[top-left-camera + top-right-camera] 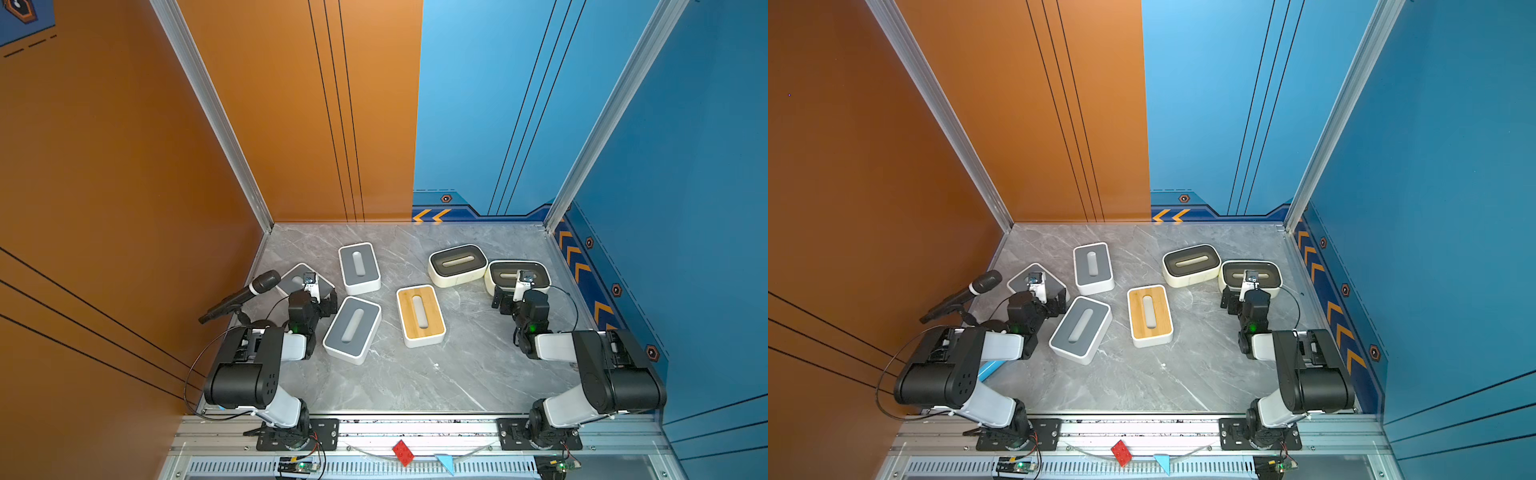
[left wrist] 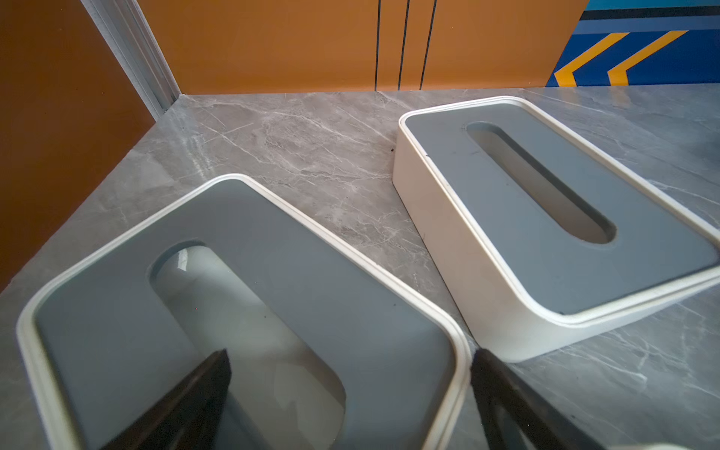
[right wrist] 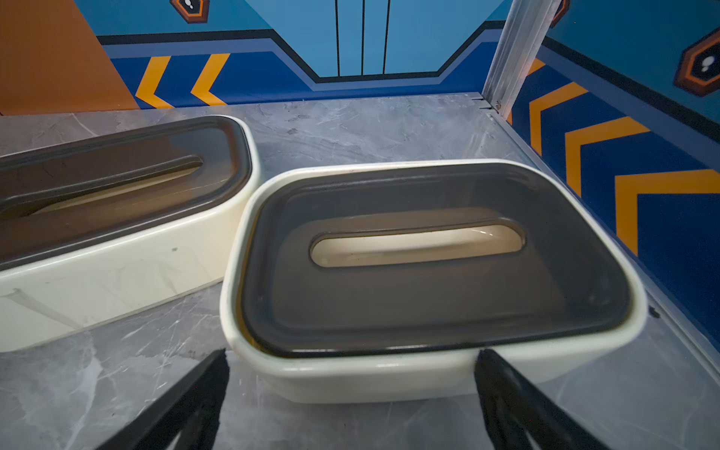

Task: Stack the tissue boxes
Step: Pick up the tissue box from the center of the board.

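Note:
Six tissue boxes lie singly on the marble table [image 1: 415,382]. In both top views I see three grey-topped white ones [image 1: 291,276] [image 1: 359,268] [image 1: 352,327], a bamboo-topped one [image 1: 420,316] and two cream ones with dark lids [image 1: 457,265] [image 1: 536,272]. My left gripper [image 2: 350,356] is open low over the leftmost grey box [image 2: 233,296]. One finger is above its slot and the other is just outside its rim. My right gripper [image 3: 352,356] is open at the near wall of the rightmost cream box [image 3: 428,296], holding nothing.
A black microphone [image 1: 245,295] on a stand juts in at the table's left edge beside my left arm. The orange wall is close on the left and the blue wall close on the right. A red brick [image 1: 402,452] and a blue piece [image 1: 445,463] lie on the front rail.

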`<state>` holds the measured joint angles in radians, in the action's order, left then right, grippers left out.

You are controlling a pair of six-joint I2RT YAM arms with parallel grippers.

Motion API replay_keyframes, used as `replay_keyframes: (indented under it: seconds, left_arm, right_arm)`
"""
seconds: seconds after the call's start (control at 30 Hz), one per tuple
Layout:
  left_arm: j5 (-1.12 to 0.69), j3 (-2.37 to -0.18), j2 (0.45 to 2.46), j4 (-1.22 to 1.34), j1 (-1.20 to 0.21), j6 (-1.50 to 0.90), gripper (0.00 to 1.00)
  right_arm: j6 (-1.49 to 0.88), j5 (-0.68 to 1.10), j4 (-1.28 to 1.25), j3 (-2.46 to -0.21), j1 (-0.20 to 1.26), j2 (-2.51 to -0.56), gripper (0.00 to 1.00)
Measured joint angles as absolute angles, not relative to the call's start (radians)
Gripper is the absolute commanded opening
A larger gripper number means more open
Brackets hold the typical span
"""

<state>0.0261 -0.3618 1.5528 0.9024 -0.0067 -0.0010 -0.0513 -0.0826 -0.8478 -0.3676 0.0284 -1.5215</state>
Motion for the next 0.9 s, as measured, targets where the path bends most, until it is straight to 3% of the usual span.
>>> replay_keyframes:
  seconds: [0.9]
  left_arm:
    - [-0.028,-0.361,1.553,0.917,0.018,0.002,0.98]
  right_arm:
    - [-0.048,-0.094,-0.850,-0.368,0.041,-1.522,1.00]
